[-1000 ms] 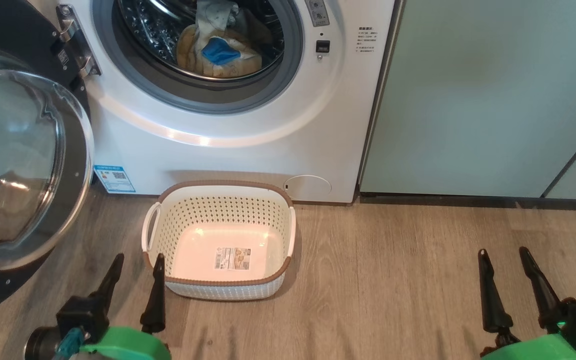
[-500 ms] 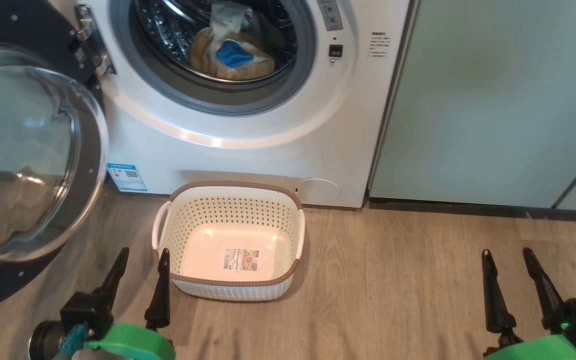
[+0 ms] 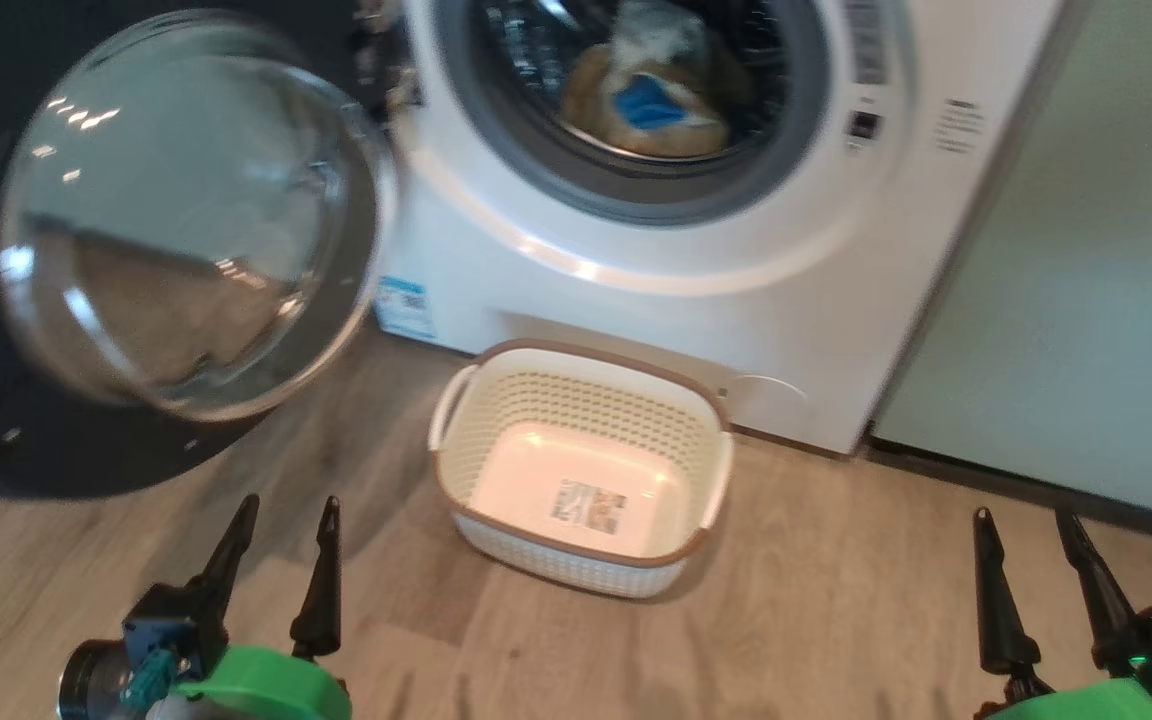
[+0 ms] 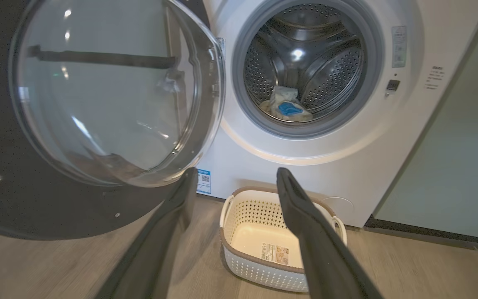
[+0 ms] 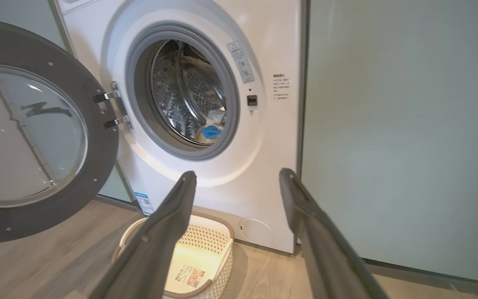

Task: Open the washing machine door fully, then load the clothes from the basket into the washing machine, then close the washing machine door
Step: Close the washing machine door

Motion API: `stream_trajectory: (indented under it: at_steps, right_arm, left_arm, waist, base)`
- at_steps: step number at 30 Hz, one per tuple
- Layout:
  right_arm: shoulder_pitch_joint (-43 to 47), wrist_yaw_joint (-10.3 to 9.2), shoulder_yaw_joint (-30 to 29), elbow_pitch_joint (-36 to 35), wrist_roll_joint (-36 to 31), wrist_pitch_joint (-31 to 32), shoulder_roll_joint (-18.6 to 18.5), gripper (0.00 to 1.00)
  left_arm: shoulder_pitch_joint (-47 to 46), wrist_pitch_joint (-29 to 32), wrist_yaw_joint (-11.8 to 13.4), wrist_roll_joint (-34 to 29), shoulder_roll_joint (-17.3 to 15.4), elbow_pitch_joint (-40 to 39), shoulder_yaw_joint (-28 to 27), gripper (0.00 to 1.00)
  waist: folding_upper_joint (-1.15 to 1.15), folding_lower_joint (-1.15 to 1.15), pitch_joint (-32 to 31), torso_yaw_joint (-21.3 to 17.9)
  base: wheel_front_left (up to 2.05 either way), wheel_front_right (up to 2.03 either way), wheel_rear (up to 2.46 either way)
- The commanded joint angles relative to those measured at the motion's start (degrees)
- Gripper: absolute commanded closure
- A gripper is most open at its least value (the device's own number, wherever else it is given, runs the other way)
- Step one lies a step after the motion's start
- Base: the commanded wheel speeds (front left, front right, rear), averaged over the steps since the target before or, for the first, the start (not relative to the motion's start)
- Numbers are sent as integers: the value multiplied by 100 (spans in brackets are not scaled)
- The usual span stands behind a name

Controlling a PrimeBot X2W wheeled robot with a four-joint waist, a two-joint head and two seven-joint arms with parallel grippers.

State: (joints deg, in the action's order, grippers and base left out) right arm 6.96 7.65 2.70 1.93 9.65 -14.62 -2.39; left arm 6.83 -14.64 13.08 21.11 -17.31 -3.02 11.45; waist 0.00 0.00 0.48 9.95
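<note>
From where I stood, the washing machine door (image 3: 186, 210) hung swung out to the left of the washing machine (image 3: 636, 300), its glass bowl facing the robot. The pale yellow clothes (image 3: 656, 110) lay in the steel drum (image 4: 305, 62), and the basket (image 3: 586, 415) sat bare on the wood floor (image 3: 836, 620) just before the machine, so I judged that only the closing was left.

That door looked stiff and fairly heavy, free to swing only about its metal hinge (image 5: 112, 110). Its glossy black rim seemed slippery and the glass not a thing to knock, so I would have pushed flat against the rim at the edge farthest from the hinge instead of pinching it.

The left fingers (image 3: 319, 585) stood wide apart and held nothing, low, near the door's lower rim without touching it, just left of the basket. The right fingers (image 3: 996, 600) were equally spread and bare, well apart from the door, off to the basket's right.
</note>
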Motion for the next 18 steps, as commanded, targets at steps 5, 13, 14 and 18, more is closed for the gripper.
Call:
stream_trajectory:
  at_steps: [5,13,14,18]
  right_arm:
    - [-72,-16,114,-178,19,-38,-49,0]
    - [-93,-16,134,-140,54,-38,-49,0]
    - [-98,-16,140,-136,60,-38,-49,0]
    - [-129,-16,172,-130,76,-38,-49,0]
  left_arm:
    - [-241,1,33,10,-89,-167,-248,0]
    - [-213,15,46,34,-129,-164,-256,0]
    - [-204,18,55,43,-138,-165,-273,0]
    - [-186,18,92,53,-163,-192,-312,0]
  waist:
    - [0,0,-52,813]
    - [0,0,-89,1362]
    - [0,0,-92,1395]
    - [0,0,-69,1478]
  base:
    - [0,0,0]
    - [0,0,0]
    - [0,0,0]
    - [0,0,0]
